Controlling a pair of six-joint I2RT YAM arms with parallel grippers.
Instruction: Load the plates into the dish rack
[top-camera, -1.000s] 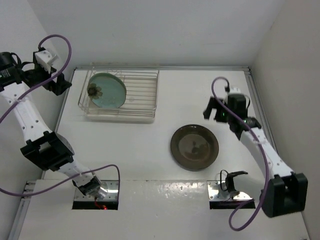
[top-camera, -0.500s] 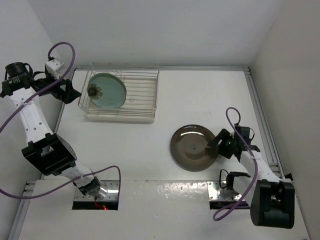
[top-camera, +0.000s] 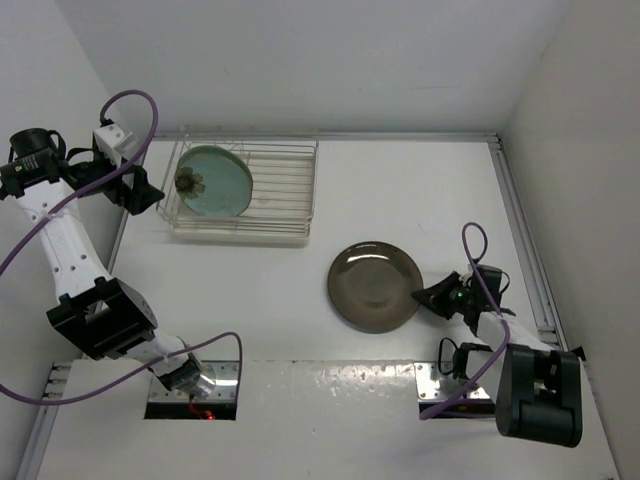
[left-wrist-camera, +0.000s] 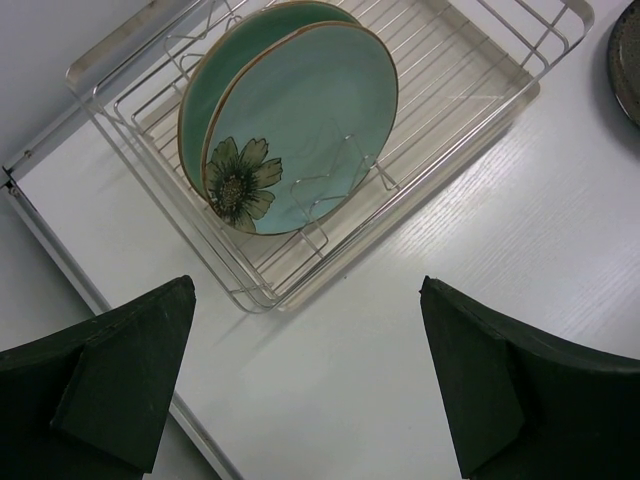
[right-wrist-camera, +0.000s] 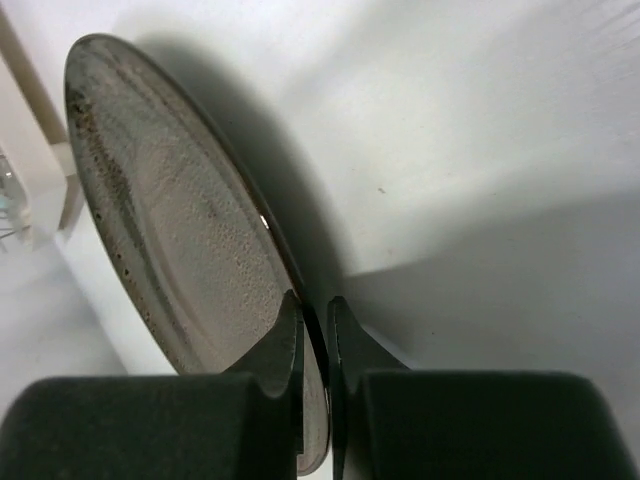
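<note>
The glossy dark brown plate (top-camera: 375, 286) lies face up just right of the table's middle, its rim clamped in the right gripper (right-wrist-camera: 313, 315). The left gripper (left-wrist-camera: 305, 290) gapes beside the dish rack (left-wrist-camera: 480, 95).

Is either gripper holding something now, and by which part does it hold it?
The right gripper pinches the dark brown plate by its rim. The left gripper is open and holds nothing.

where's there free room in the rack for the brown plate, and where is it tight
Free: the dish rack slots from the green plates to its right rim, and the table strip between rack and brown plate. Crowded: the rack's left end, holding both green plates, with the open left gripper just outside. The right gripper grips the brown plate's rim.
</note>
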